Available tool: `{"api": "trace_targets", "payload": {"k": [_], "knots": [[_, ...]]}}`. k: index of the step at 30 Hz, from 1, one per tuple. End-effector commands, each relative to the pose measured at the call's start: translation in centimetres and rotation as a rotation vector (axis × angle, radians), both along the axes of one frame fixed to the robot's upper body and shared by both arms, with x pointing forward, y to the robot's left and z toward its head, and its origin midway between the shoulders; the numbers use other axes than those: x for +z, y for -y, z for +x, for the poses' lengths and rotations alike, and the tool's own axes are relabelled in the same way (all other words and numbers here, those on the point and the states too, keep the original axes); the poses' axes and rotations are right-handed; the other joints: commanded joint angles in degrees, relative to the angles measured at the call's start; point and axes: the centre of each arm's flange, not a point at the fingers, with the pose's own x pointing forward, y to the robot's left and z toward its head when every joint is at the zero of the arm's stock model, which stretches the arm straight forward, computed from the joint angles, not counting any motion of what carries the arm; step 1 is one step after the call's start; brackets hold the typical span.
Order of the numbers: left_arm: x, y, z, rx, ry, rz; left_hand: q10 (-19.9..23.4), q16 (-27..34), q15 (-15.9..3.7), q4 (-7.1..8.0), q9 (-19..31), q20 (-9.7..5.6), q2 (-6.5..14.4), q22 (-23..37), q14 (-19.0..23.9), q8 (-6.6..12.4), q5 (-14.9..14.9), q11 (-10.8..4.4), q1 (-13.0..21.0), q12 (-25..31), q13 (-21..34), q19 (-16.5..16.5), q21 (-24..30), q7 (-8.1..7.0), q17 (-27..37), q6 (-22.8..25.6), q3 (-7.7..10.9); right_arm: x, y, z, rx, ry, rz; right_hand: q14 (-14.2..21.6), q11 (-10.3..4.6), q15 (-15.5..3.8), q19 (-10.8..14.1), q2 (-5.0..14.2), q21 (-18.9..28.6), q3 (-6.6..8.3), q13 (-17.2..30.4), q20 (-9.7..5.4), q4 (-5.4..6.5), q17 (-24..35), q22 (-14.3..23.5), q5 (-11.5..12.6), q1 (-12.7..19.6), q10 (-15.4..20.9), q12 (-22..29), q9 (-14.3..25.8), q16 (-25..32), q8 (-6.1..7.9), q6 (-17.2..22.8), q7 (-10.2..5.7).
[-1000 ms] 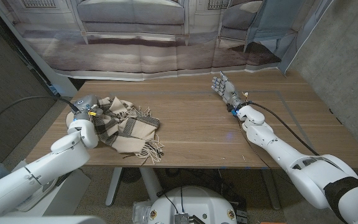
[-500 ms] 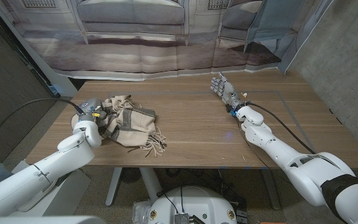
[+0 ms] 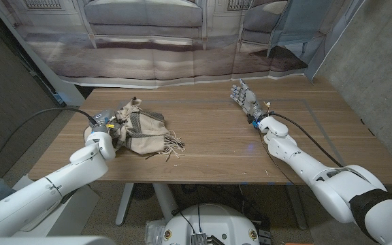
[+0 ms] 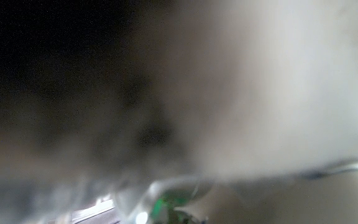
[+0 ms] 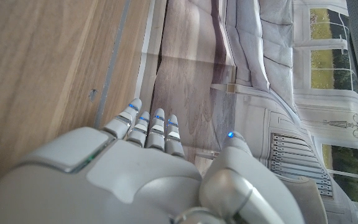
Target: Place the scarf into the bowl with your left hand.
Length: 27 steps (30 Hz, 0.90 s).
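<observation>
Your left hand [image 3: 109, 127] clutches the bunched plaid scarf [image 3: 145, 131] for carrying to the bowl, while your right hand [image 3: 245, 96] waits empty, fingers extended.

The wooden table [image 3: 216, 146] carries a bunched plaid scarf [image 3: 145, 129], seemingly partly lifted.
</observation>
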Motion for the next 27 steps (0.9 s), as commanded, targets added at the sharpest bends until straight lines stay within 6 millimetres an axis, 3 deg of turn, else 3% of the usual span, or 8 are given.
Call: {"api": "trace_targets", "payload": {"k": [1, 8, 14, 17, 27], "knots": [[-1.3, 0.1, 0.5, 0.003, -0.045, -0.016, 0.2, -0.2, -9.33, 3.48, 0.1, -1.73, 1.0, 0.1, 4.3, -0.14, 0.4, -0.49, -0.5, -0.1, 0.1, -0.4, 0.1, 1.57, 0.2, 2.2, 4.08, -0.4, 0.3, -0.3, 0.0, -0.002, 0.004, 0.7, -0.04, -0.21, 0.4, 0.35, 0.2, -0.06, 0.3, -0.03, -0.05, 0.3, 0.2, 0.1, 0.3, 0.3, 0.3, 0.2, -0.1, -0.18, 0.6, 0.04], [-1.3, -0.2, -0.1, -0.021, -0.061, -0.053, -0.7, -1.1, -8.78, 3.83, -0.1, -1.36, 1.1, 0.1, 3.2, -0.63, 0.5, -0.25, -1.2, -0.9, 0.0, -1.2, 0.4, 0.86, 0.2, 1.3, 4.21, -0.4, 0.0, -0.2, 0.006, -0.005, -0.004, 0.7, -0.11, -0.13, 0.4, 0.37, 0.2, -0.08, 0.3, -0.05, -0.06, 0.3, 0.2, 0.1, 0.3, 0.2, 0.2, 0.2, -0.1, -0.17, 0.6, 0.02], [-0.9, -0.2, -0.7, -0.005, -0.074, -0.039, -2.3, -4.2, -7.88, 5.56, -1.2, 0.27, -0.1, -0.3, 0.8, -1.16, 1.3, 0.42, -5.1, -2.8, -1.6, -2.5, 0.2, 0.54, -1.0, 1.5, 3.71, -0.2, -0.2, -0.2, 0.01, -0.003, -0.01, 0.8, -0.11, -0.12, 0.4, 0.4, 0.2, -0.08, 0.3, -0.03, -0.08, 0.3, 0.2, 0.2, 0.3, 0.2, 0.2, 0.2, -0.1, -0.18, 0.6, -0.01], [-0.7, -0.3, -1.0, -0.017, -0.068, -0.053, -3.1, -6.0, -7.4, 7.13, -1.7, 1.33, -1.4, -0.5, -0.4, -1.53, 1.5, 0.12, -8.7, -3.9, -2.6, -3.8, -0.4, 0.17, -2.1, 1.2, 2.71, -0.2, -0.2, -0.1, 0.012, -0.003, -0.012, 0.7, -0.14, -0.13, 0.4, 0.42, 0.2, -0.08, 0.3, -0.01, -0.09, 0.3, 0.2, 0.2, 0.3, 0.3, 0.2, 0.2, -0.1, -0.18, 0.6, -0.04], [0.0, -0.2, -2.0, -0.001, -0.064, -0.035, -4.5, -8.9, -7.33, 8.91, -2.2, 3.33, -2.5, -0.5, -2.2, -2.03, 1.4, -1.21, -12.7, -6.1, -4.1, -6.0, -1.6, -1.22, -4.9, 0.2, 1.69, -0.4, -0.4, -0.2, 0.018, -0.006, -0.015, 0.8, -0.16, -0.16, 0.4, 0.47, 0.2, -0.09, 0.3, -0.02, -0.12, 0.3, 0.2, 0.2, 0.3, 0.2, 0.2, 0.2, -0.1, -0.14, 0.7, -0.01]]}}
